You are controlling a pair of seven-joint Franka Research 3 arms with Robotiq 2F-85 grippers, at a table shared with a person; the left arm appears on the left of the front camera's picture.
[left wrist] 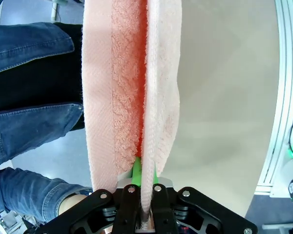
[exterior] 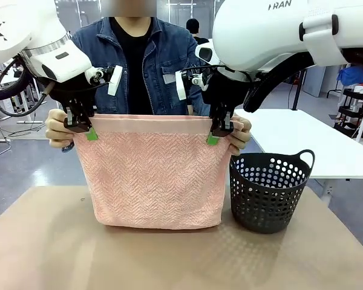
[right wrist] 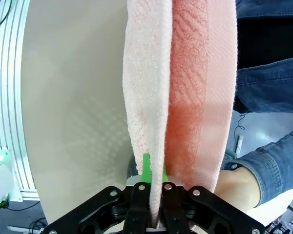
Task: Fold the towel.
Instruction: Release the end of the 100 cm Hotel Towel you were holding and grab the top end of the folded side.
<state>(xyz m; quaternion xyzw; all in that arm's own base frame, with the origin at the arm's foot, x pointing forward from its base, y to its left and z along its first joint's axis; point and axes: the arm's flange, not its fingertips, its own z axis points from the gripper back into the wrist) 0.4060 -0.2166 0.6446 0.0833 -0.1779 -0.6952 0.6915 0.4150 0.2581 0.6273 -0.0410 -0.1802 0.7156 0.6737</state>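
The pale salmon-pink towel [exterior: 152, 180] hangs doubled over above the table, its fold low near the tabletop. My left gripper [exterior: 89, 134] is shut on the near layer's top left corner, and my right gripper [exterior: 213, 138] is shut on the top right corner. A person across the table holds the far layer's corners, one hand [exterior: 57, 130] behind my left gripper and the other hand [exterior: 241, 134] behind my right. In the left wrist view the towel [left wrist: 151, 97] runs up from between the green pads [left wrist: 136, 171]. The right wrist view shows the towel [right wrist: 151, 107] pinched the same way.
A dark perforated basket [exterior: 268, 190] stands on the brown table [exterior: 169, 260] just right of the towel. A white table [exterior: 314, 145] lies beyond it on the right. The person in a denim jacket [exterior: 139, 66] stands close behind the towel.
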